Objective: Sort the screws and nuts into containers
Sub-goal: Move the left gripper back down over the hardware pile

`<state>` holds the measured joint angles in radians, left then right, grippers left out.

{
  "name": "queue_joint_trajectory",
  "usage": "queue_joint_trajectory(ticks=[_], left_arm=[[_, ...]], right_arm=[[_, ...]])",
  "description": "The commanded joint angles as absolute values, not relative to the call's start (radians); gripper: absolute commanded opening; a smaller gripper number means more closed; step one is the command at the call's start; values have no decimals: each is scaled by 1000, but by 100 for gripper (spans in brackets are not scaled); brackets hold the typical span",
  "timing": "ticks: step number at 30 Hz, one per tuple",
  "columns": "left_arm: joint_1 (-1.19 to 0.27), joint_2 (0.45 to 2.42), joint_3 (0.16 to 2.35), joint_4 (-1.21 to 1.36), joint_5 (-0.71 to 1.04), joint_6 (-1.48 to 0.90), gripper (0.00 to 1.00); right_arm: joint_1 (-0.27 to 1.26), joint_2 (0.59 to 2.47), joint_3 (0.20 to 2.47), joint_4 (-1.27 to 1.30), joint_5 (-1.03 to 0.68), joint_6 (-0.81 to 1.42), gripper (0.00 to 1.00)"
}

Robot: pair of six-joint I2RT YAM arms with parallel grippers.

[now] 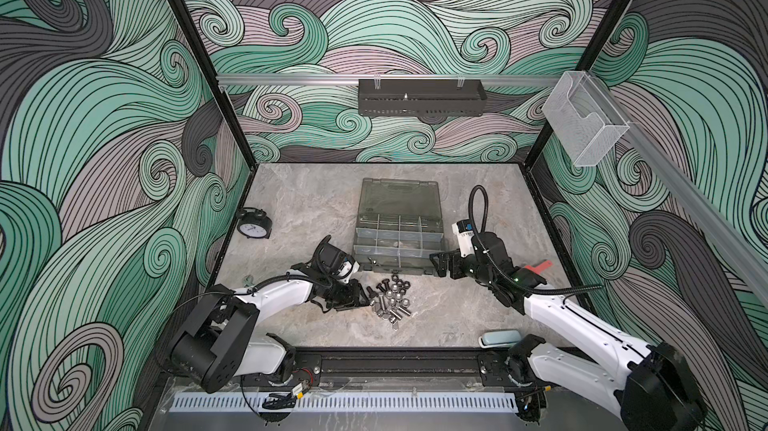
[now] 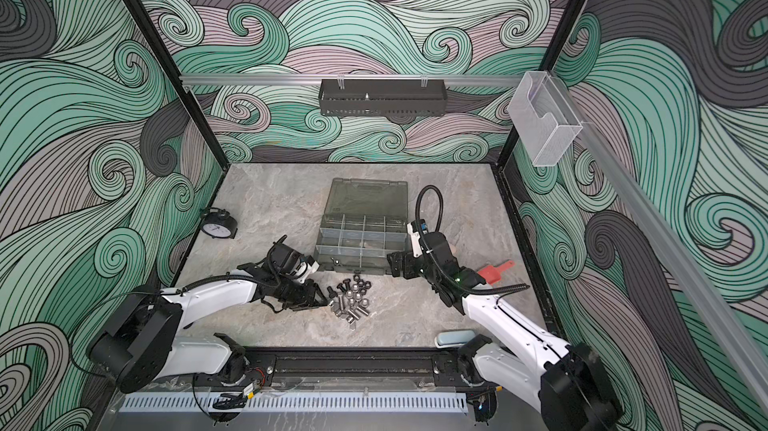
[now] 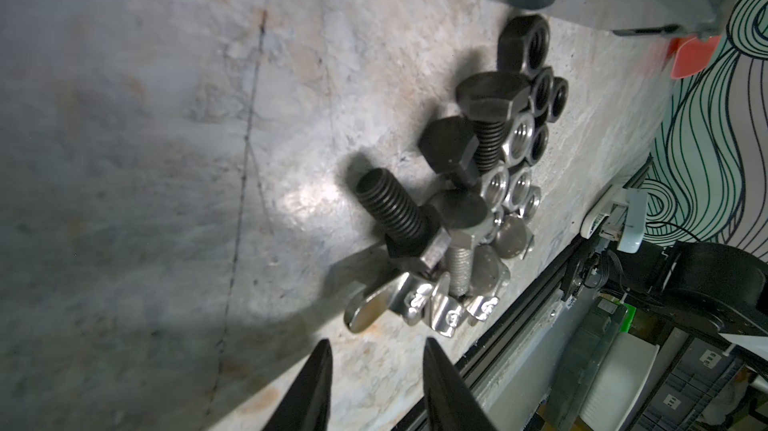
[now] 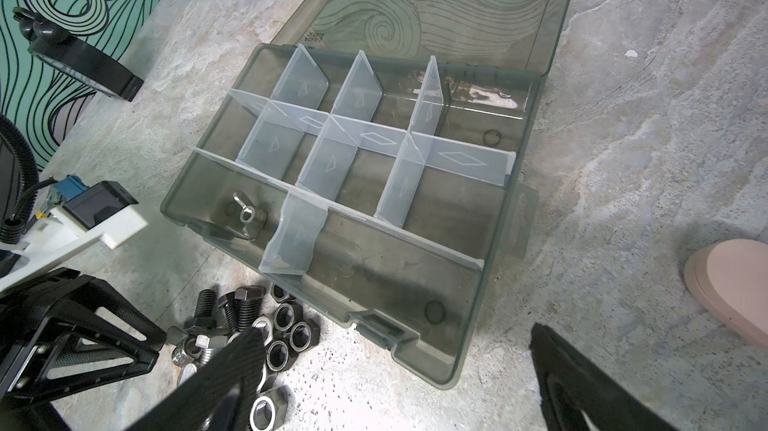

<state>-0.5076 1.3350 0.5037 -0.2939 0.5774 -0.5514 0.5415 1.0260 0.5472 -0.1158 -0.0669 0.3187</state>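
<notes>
A pile of black and silver screws [image 1: 380, 304] and nuts [image 1: 400, 286] lies on the stone table in front of the organizer case; both top views show it, the screws [image 2: 341, 305] towards me. The case's containers [image 1: 390, 263] [image 2: 353, 262] stand open, the lid folded back. My left gripper [image 1: 368, 302] [image 2: 326, 304] is low at the pile's left edge, open, with bare table between its fingers; its wrist view shows black screws [image 3: 395, 217] and nuts [image 3: 536, 92] just beyond the tips [image 3: 378, 343]. My right gripper [image 1: 436, 266] [image 4: 395, 331] hovers wide open at the case's near right corner. One silver wing nut [image 4: 245, 215] lies in a near compartment [image 4: 374, 140].
A black alarm clock [image 1: 254, 225] stands at the left wall. A red tool [image 1: 538, 265] lies behind my right arm. A pale blue object [image 1: 500, 337] sits at the front edge. A black perforated tray [image 1: 419, 96] and a white mesh box [image 1: 582, 125] hang on the walls.
</notes>
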Motion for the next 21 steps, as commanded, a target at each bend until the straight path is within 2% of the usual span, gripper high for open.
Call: queue_joint_trajectory(ticks=[1, 13, 21], left_arm=[[-513, 1358, 500, -263, 558, -558, 40], [-511, 1416, 502, -186, 560, -554, 40], [-511, 1448, 495, -159, 572, -561, 34]], right_arm=[[548, 1012, 539, -125, -48, 327, 99], [546, 995, 534, -119, -40, 345, 99], [547, 993, 527, -101, -47, 360, 99]])
